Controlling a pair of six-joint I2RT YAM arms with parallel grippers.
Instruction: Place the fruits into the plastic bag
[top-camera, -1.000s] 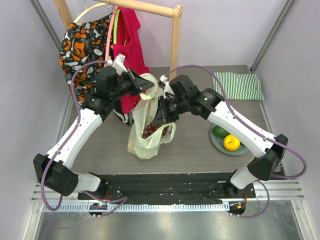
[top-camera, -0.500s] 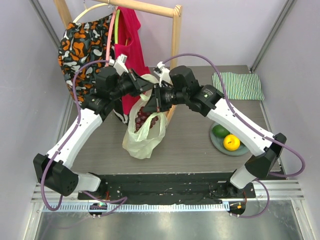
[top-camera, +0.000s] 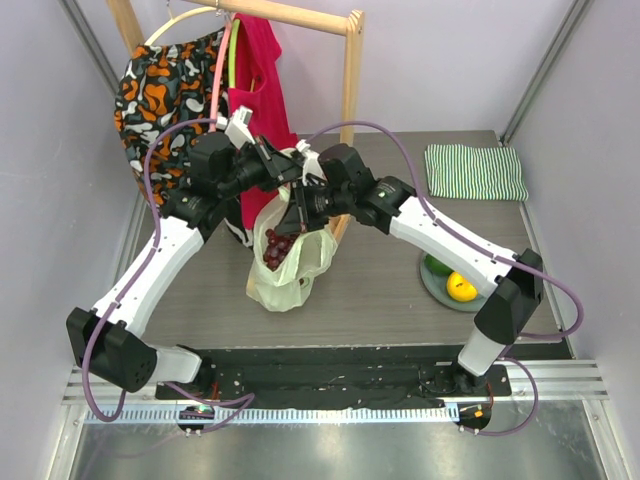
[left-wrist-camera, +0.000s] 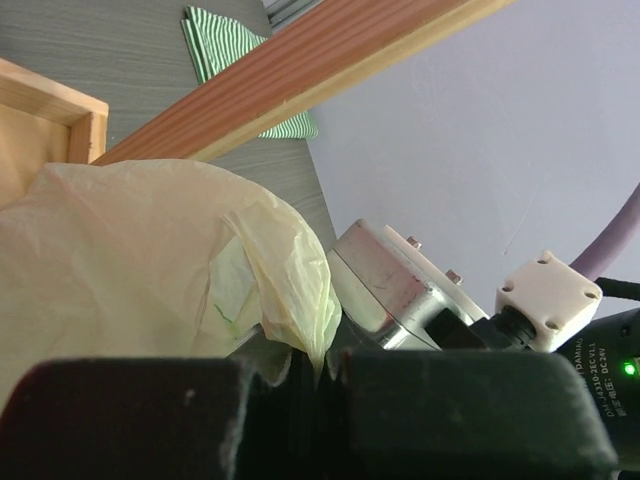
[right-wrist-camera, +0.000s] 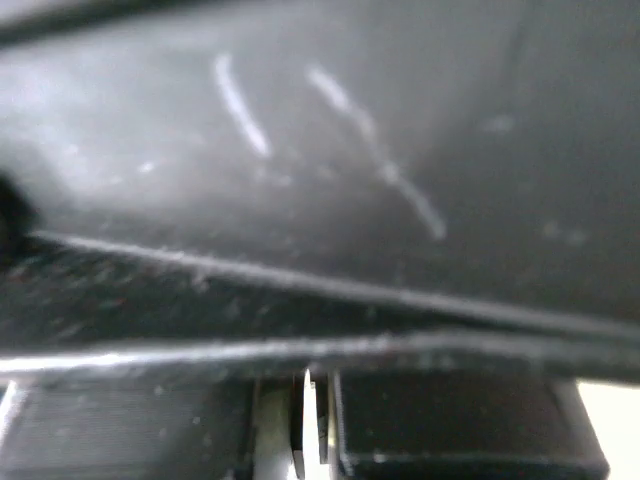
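Fruit lies in two places in the top view. The plastic bag (top-camera: 285, 272) hangs near the middle of the bench (top-camera: 380, 300), a little toward 9 o'clock. The dark red grapes (top-camera: 276, 245) are inside it and show through the thin plastic. The left claw (top-camera: 290, 172) is clamped on the top of the bag, at its 12 o'clock side. The right claw (top-camera: 299, 205) is at the bag's rim, at about 1 o'clock, just beside the left claw. A grey plate (top-camera: 482, 298) sits at 4 o'clock on the bench. A green avocado (top-camera: 436, 265) and a yellow citrus (top-camera: 462, 287) lie on it, touching. A striped cloth (top-camera: 475, 172) lies at 2 o'clock. A red top (top-camera: 258, 70) and a spotty orange and black garment (top-camera: 160, 85) hang on a wooden rack (top-camera: 351, 70) at 11 o'clock.

In the left wrist view, the left claw (left-wrist-camera: 320, 372) is pressed together on a fold of the plastic bag (left-wrist-camera: 130, 260). The bag fills the 9 o'clock side. The wooden rack (left-wrist-camera: 300, 70) crosses the top, with the striped cloth (left-wrist-camera: 225, 45) at 11 o'clock. A white plug (left-wrist-camera: 545, 295) is at 4 o'clock. Beside it a black label (left-wrist-camera: 600, 362) has tiny white writing. I can read "DC 24V" on it. A green light (left-wrist-camera: 628, 369) glows next to it.

The right wrist view is very blurry. A dark scratched surface (right-wrist-camera: 320, 180) fills most of it. At 6 o'clock the right claw (right-wrist-camera: 311, 440) is almost together, with a thin pale strip in between. I cannot tell what the strip is.
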